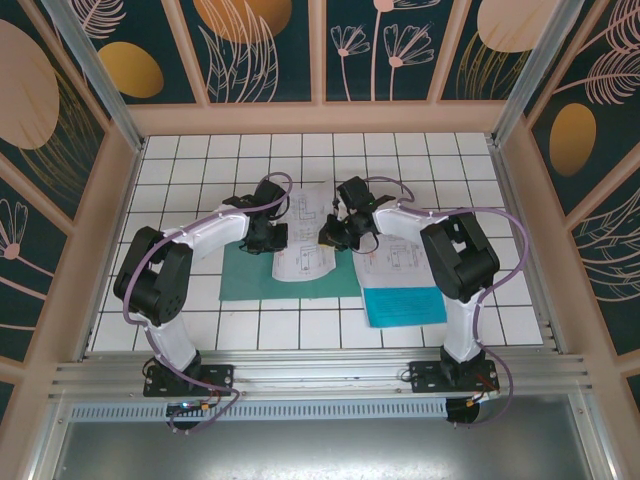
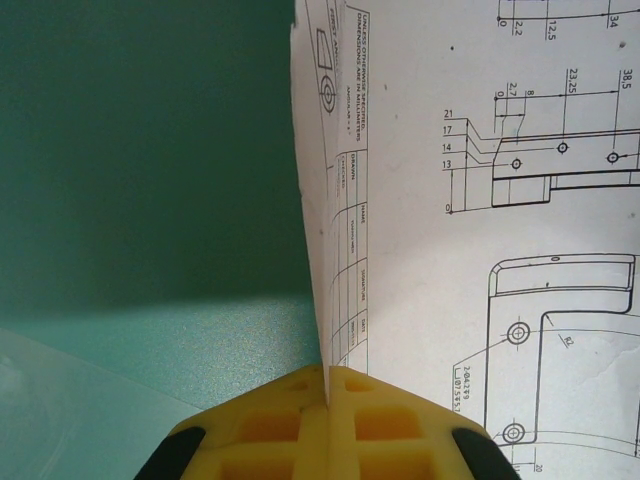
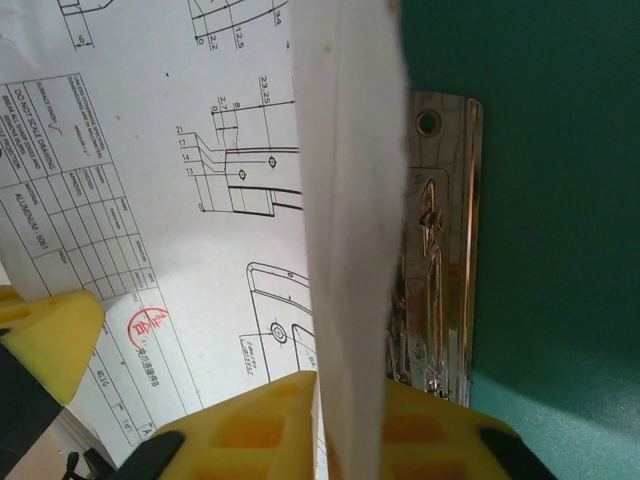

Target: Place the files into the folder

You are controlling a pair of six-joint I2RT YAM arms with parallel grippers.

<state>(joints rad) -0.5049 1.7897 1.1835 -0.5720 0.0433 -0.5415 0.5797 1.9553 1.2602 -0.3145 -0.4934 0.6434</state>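
We log the folder [image 1: 245, 280] flat on the table [image 1: 190, 160], left of centre. A printed sheet [image 1: 305, 250] lies on its right part and overhangs its far edge. The left gripper [image 1: 270, 238] pinches that sheet's left edge, the right gripper [image 1: 335, 235] its right edge. The clip [image 3: 440, 260] lies just right of the lifted edge. A plain sheet [image 1: 405, 305] lies right of the folder, with a second printed sheet [image 1: 390, 265] just behind it.

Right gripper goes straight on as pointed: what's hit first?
The right gripper is shut on a white sheet that stands right ahead. Beyond it, probably the metal clip on the folder; depth is unclear.
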